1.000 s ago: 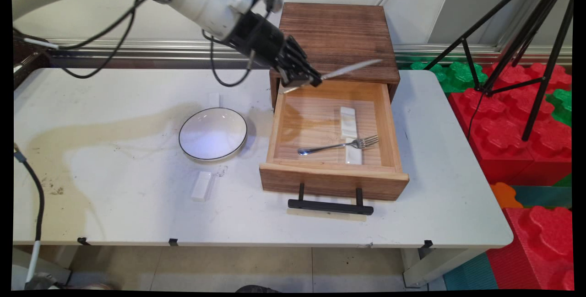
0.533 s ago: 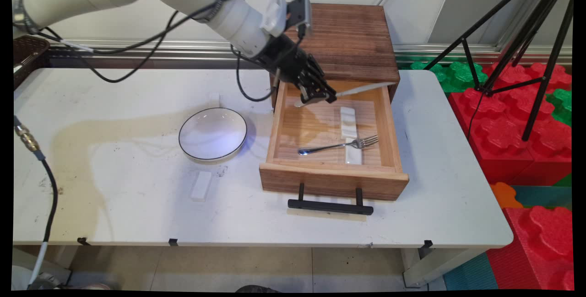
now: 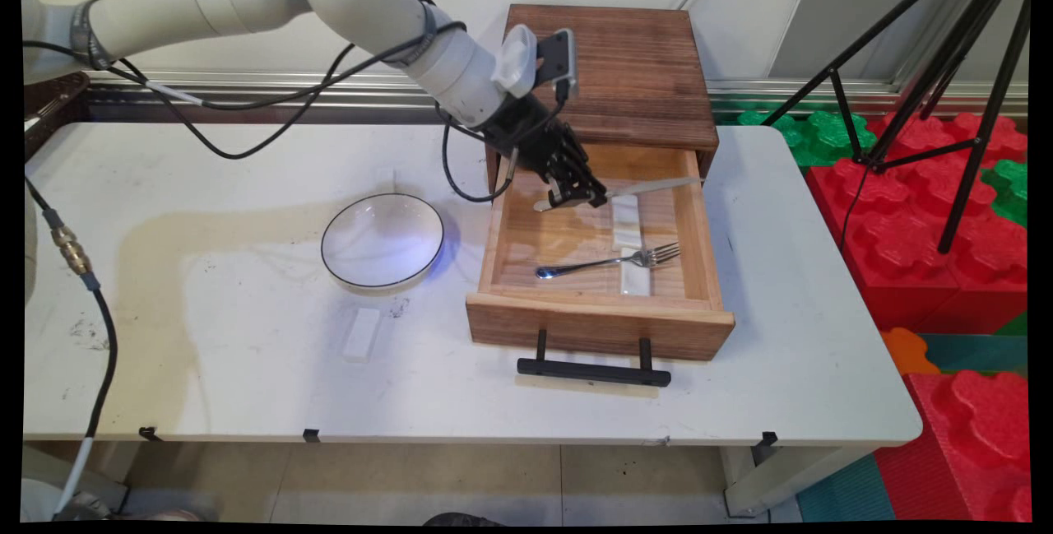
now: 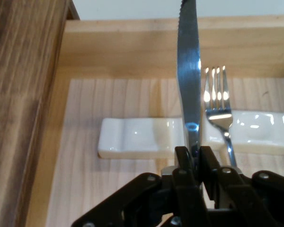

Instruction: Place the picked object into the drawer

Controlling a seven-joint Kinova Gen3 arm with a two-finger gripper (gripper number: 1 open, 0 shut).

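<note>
Jaws: clamped on knife
Beneath jaws: open drawer, white rests
Beside blade: fork, already resting

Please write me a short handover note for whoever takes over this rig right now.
Gripper: shut on the table knife, holding it near the handle end, blade pointing toward the drawer's right wall.
Knife: held low over the back of the open wooden drawer, above the rear white cutlery rest.
Fork: already in the drawer, its neck across the front cutlery rest.
On the table: a white bowl left of the drawer, a third white rest in front of it.
Knife not yet released.
</note>
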